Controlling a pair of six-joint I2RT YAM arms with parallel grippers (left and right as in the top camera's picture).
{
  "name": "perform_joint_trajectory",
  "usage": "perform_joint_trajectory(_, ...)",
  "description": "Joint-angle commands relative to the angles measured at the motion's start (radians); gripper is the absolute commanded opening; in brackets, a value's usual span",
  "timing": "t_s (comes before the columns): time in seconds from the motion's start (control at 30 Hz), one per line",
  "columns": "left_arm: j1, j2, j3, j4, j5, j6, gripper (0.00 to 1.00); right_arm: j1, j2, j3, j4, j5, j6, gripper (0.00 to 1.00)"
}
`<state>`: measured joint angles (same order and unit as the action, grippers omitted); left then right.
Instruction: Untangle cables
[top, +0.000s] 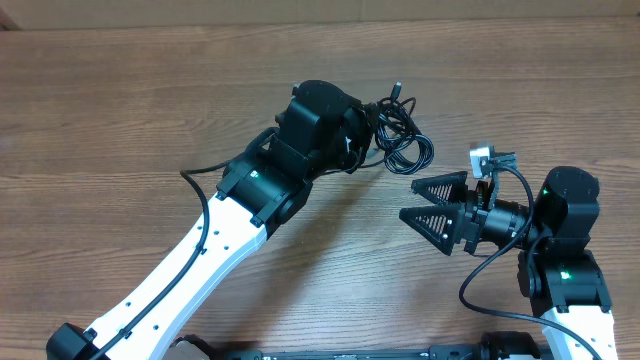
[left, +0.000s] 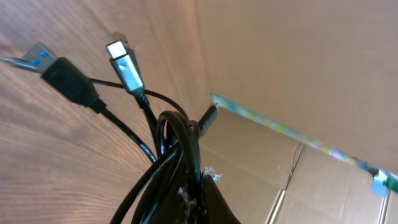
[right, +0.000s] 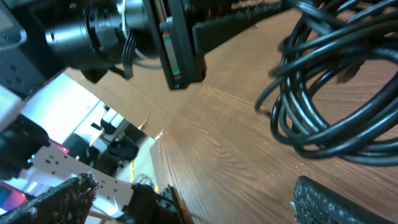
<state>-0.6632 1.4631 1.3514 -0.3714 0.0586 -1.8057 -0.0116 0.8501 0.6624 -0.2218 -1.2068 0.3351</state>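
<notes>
Left claw (left: 194, 198), pressed together, pinches the cables (top: 405, 143) in one knotted bunch toward the far edge of the counter (top: 120, 90), right of middle, with the plugs (left: 127, 62) sticking out loose. Right claw (top: 411, 200) hangs spread and empty just beside them. If I tug a loop instead of a plug end, I judge the knot could tighten, or the whole bunch could slip free.

Cables (top: 405, 142) glossy black. Silver plug (left: 126, 65) bright metal; USB plug (left: 62, 78) black shell, blue insert. Table (top: 100, 110) brown, streaked wood grain. Right claw (top: 408, 199) matte black. Left arm (top: 180, 265) white, black joints.
</notes>
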Motion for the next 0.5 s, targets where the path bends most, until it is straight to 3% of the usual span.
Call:
perform_joint_trajectory(0.0,0.002,-0.019,0.026,-0.043,-0.008,-0.183,0.04,0.005,-0.007,0.022,0.022,0.027,0.154,1.0)
perform_joint_trajectory(0.1,0.001,-0.019,0.026,-0.08,0.013,-0.28,0.04,0.008,-0.007,0.022,0.049,0.026,0.223,1.0)
perform_joint_trajectory(0.47,-0.022,-0.018,0.026,-0.039,0.065,-0.28,0.04,0.066,0.003,0.022,0.123,0.076,0.241,1.0)
